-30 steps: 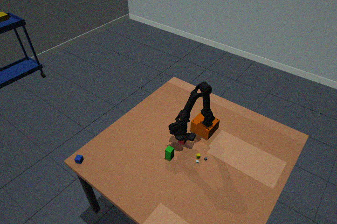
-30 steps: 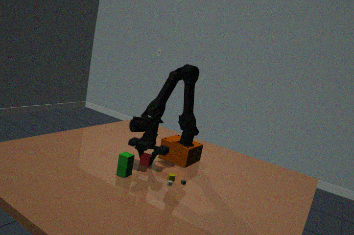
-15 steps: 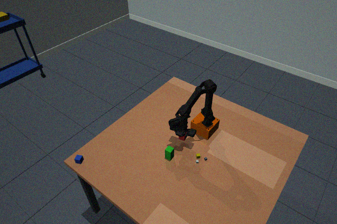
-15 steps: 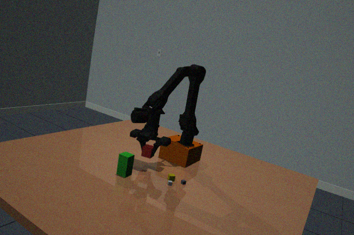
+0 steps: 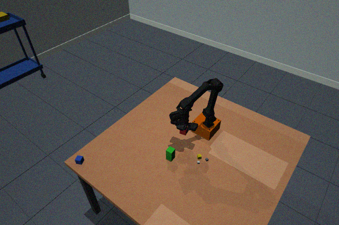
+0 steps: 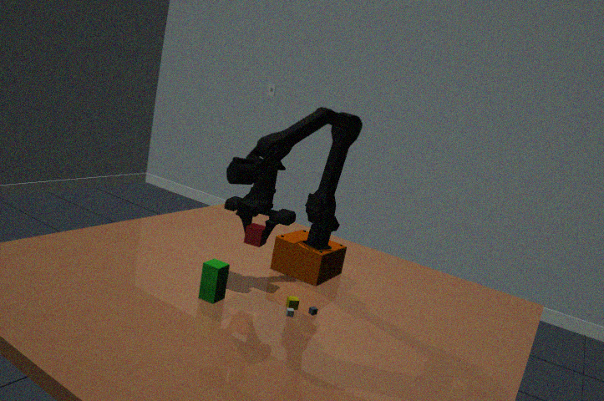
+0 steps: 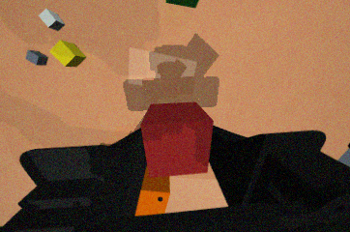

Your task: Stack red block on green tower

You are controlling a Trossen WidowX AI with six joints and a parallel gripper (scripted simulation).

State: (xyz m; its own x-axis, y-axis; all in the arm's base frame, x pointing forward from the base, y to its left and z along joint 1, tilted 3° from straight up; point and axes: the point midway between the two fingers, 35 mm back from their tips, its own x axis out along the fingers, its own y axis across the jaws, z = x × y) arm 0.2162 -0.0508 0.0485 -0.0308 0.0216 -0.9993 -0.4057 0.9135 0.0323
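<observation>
The red block (image 6: 254, 234) is clamped in the gripper (image 6: 256, 231) and held above the table (image 6: 98, 331), near the base (image 6: 296, 261). The carry step is in hand. Next, it must be centred above the tower (image 6: 213, 281), nearer and left, then lowered gently.

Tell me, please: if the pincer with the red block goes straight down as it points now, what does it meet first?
Probably only bare table. The pincer grips the red block; the green tower stands off to one side, though depth is unclear.
</observation>
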